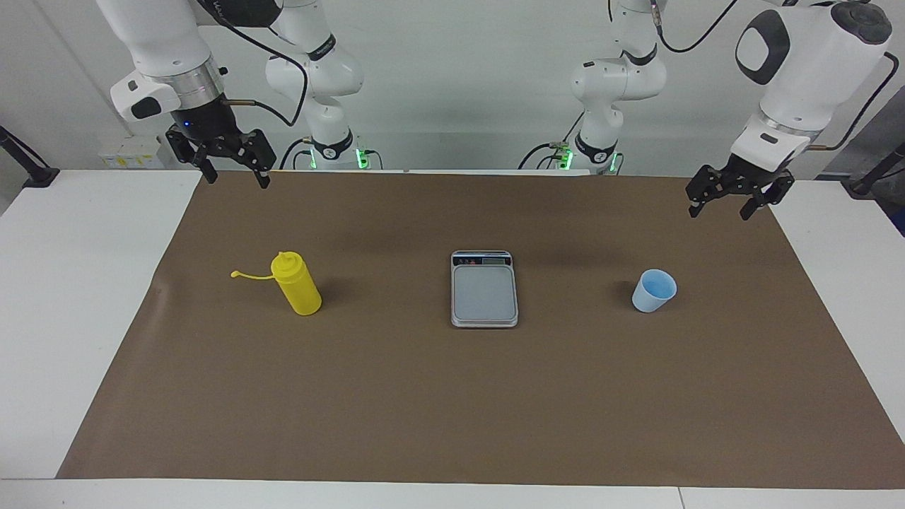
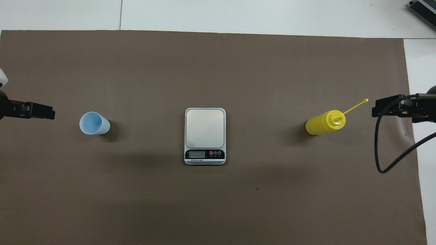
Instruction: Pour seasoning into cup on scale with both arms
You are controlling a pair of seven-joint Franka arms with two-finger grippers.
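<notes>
Mat (image 1: 452,410): matt brown, paper-like, smooth, slight crease nr bottle end. Bottle (image 1: 300,286): yellow plastic, soft sheen. Cup (image 1: 653,290): pale blue plastic, smooth. Scale (image 1: 484,290): silver-grey body, plate (image 2: 204,127) looks brushed metal, dull; display strip glossy black. Table (image 1: 78,283): white, smooth, matt. Arms (image 1: 162,42): glossy white shells.

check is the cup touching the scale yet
Apart. The facing view shows bare brown mat between the cup and the scale.
</notes>
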